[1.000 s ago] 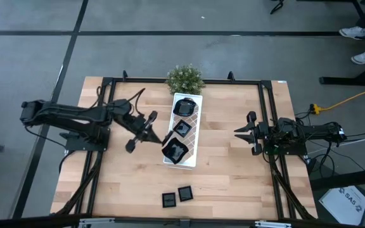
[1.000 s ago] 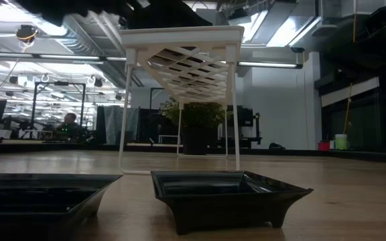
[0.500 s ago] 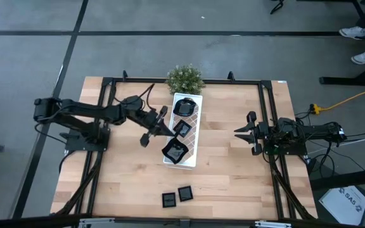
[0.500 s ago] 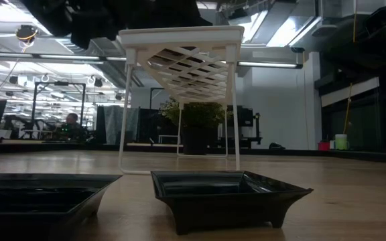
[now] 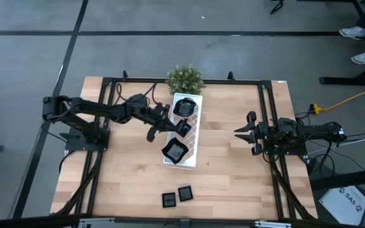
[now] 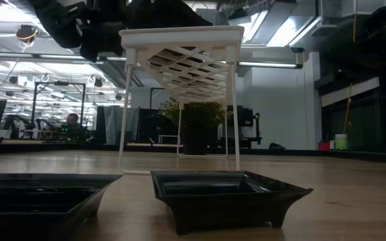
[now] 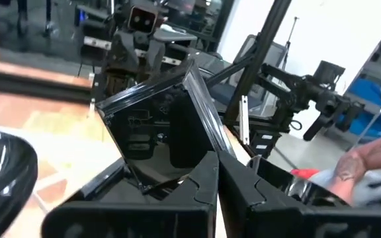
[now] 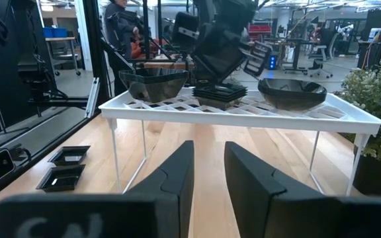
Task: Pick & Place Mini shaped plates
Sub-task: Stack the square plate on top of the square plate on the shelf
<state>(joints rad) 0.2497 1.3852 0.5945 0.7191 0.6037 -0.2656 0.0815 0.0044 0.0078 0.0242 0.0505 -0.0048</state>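
My left gripper (image 5: 168, 125) is at the left edge of the white lattice tray (image 5: 196, 118), shut on a glossy black square plate (image 7: 157, 119). In the right wrist view this plate (image 8: 220, 39) hangs tilted above a flat square plate (image 8: 218, 94) in the tray's middle. A wavy dish (image 8: 154, 82) lies on the tray's near end and a round dish (image 5: 184, 106) on its far end. Two square plates (image 5: 177, 196) rest flat on the table by the near edge. My right gripper (image 5: 238, 133) waits open, right of the tray. My left gripper pinches the square plate between its two fingers (image 7: 240, 188) at the plate's lower rim (image 7: 177, 177), coming from the table's left. The plate is lifted clear above the tray and stands steeply tilted, its hollow face toward the wrist camera.
The tray stands on thin white legs (image 6: 124, 114) above the wood. A small green potted plant (image 5: 184, 79) sits just beyond its far end. Black frame rails (image 5: 268, 114) run along the table's left and right sides. Bare wood lies between the tray and the right gripper.
My left gripper has travelled toward the table's right and far edge, from left of the tray's near end to beside its middle, carrying the plate with it. The dishes on the tray and the two plates on the table have stayed put.
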